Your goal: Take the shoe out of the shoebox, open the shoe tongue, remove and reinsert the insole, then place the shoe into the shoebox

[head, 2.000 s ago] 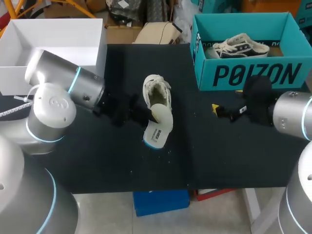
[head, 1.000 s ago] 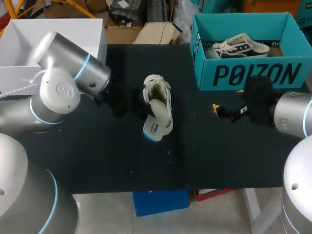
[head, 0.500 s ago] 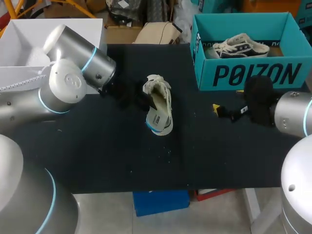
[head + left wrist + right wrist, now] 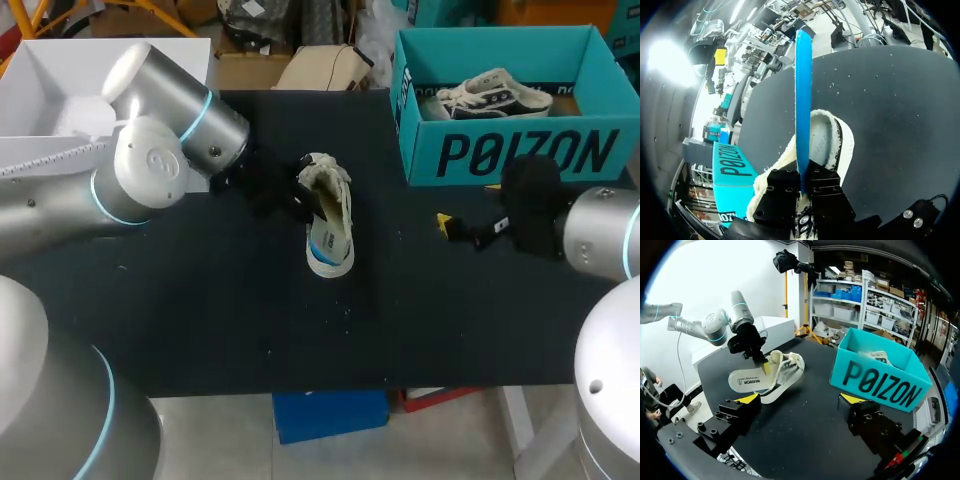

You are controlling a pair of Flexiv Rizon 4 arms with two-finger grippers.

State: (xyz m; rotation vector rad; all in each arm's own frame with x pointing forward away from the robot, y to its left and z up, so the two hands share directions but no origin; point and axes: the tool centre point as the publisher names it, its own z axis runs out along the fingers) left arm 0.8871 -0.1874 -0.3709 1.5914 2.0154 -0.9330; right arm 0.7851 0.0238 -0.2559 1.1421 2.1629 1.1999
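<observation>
Large dark lettering (image 4: 522, 153) spans the front wall of the shoebox (image 4: 413, 120); small print (image 4: 746, 382) marks the insole (image 4: 735, 376).

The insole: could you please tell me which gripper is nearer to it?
Left. The left gripper is shut on the insole; the right gripper stands open, apart from it, by the shoebox.

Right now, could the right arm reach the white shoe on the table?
Probably yes. Bare table lies between the right end effector and the shoe; the left end effector, gripping the insole, crowds only the far side.
</observation>
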